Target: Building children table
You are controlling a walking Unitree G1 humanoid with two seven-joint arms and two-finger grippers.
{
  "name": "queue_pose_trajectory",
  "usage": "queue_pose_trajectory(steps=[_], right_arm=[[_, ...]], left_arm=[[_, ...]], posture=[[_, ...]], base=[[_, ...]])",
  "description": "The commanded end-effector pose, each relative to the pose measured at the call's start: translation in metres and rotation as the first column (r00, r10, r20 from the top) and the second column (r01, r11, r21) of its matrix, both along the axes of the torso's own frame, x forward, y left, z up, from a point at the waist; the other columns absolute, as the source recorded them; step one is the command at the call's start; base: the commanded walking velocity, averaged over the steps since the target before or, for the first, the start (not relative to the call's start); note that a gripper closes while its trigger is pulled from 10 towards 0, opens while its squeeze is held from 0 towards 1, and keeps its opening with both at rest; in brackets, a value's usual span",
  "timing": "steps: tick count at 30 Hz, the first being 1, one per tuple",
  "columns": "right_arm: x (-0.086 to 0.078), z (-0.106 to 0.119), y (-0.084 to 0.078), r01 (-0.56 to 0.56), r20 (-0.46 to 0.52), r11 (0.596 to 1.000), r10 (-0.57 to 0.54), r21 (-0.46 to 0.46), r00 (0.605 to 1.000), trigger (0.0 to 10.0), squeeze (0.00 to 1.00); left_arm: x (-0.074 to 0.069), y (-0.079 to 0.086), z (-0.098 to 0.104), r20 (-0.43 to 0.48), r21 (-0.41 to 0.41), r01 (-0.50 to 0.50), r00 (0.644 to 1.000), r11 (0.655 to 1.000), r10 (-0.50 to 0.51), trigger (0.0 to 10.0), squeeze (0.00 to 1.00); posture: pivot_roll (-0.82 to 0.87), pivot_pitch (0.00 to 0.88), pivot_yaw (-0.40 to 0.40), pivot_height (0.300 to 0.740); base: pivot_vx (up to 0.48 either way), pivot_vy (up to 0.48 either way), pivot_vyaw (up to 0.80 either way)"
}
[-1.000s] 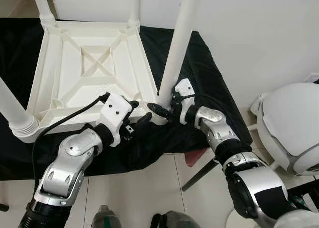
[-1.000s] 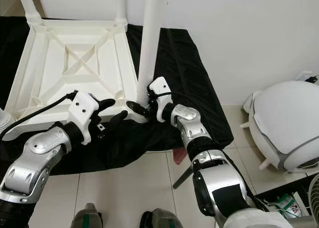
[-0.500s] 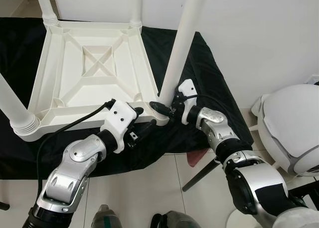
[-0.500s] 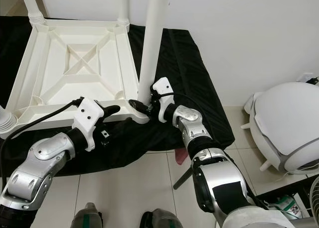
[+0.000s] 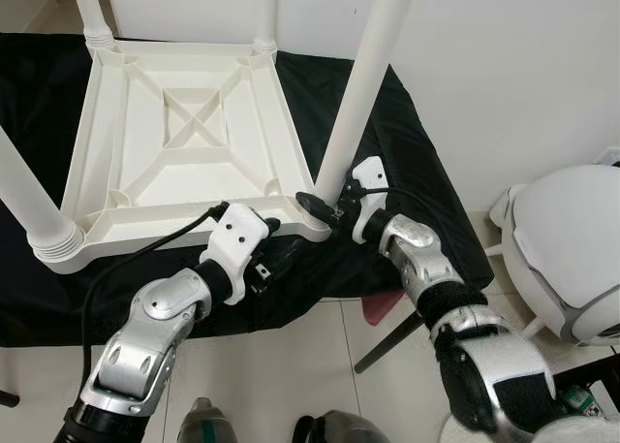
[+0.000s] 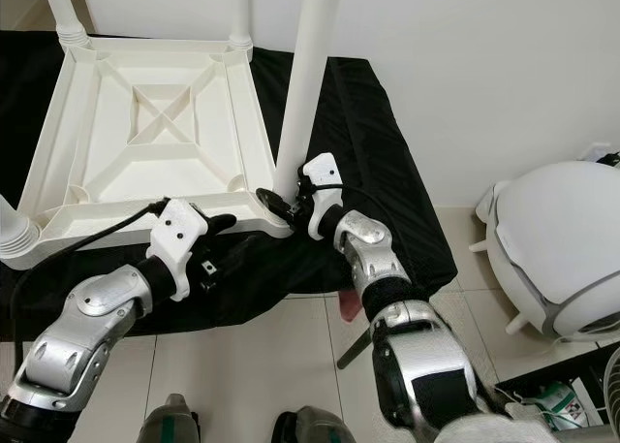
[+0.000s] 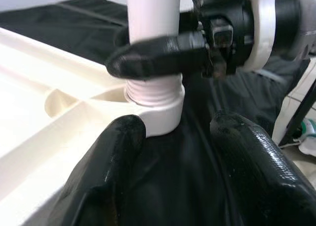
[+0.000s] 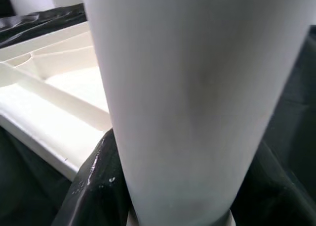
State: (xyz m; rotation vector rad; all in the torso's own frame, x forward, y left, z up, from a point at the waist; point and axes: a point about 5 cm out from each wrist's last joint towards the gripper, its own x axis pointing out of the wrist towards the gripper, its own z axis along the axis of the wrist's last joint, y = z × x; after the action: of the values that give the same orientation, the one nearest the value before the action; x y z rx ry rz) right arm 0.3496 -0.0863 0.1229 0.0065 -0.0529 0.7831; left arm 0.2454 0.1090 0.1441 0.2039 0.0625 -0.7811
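Observation:
A white plastic children's table lies upside down on a black cloth. A white leg stands upright in its near right corner socket. My right gripper is shut on the table leg just above the threaded base; the leg sits between its fingers. My left gripper is open in front of that same corner, low over the cloth, its fingers spread on either side of the socket without touching it.
Three more legs stand in the other corners: near left, far left, far right. A big white rounded object sits on the tiled floor at the right. A dark rod and a red item lie beyond the cloth's edge.
My left gripper has moved down a little, still in front of the corner socket. The right gripper stays on the leg's base.

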Motion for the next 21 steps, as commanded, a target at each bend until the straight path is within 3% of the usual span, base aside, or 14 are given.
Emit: queue_pose_trajectory(steps=[1,6,8,9,11,21], right_arm=[[0.001,0.005,-0.004,0.066,0.012,0.996,-0.067,0.056,0.998,10.0,0.00],[-0.009,0.016,0.014,0.167,0.046,0.979,-0.174,0.120,0.984,10.0,0.00],[-0.016,0.019,0.023,0.287,0.046,0.949,-0.295,0.131,0.954,10.0,0.00],[-0.016,0.019,0.023,0.287,0.046,0.949,-0.295,0.131,0.954,10.0,0.00],[-0.020,0.016,0.026,0.418,-0.003,0.901,-0.420,0.113,0.907,10.0,0.00],[-0.025,0.019,0.025,0.428,-0.009,0.899,-0.429,0.094,0.903,10.0,0.00]], left_arm=[[0.001,-0.001,-0.004,0.011,0.005,-0.063,0.998,0.998,0.063,10.0,0.00],[0.002,-0.007,-0.005,0.017,-0.001,-0.065,0.998,0.998,0.065,10.0,0.00],[0.005,-0.004,0.000,0.033,0.004,-0.063,0.998,0.998,0.062,10.0,0.00],[0.005,-0.004,0.000,0.033,0.004,-0.063,0.998,0.998,0.062,10.0,0.00],[0.007,-0.001,0.004,0.046,0.005,-0.058,0.997,0.998,0.058,10.0,0.00],[0.010,0.004,0.009,0.066,0.017,-0.052,0.997,0.999,0.051,10.0,0.00]], posture=[[0.07,0.000,-0.118,0.740],[0.07,0.002,-0.131,0.740],[0.08,0.003,-0.127,0.740],[0.08,0.003,-0.127,0.740],[0.07,0.003,-0.120,0.740],[0.07,0.001,-0.114,0.740]], base=[[0.000,0.000,0.00],[0.000,0.000,0.00],[0.000,0.000,0.00],[0.000,0.000,0.00],[0.000,0.000,0.00],[0.000,0.000,0.00]])
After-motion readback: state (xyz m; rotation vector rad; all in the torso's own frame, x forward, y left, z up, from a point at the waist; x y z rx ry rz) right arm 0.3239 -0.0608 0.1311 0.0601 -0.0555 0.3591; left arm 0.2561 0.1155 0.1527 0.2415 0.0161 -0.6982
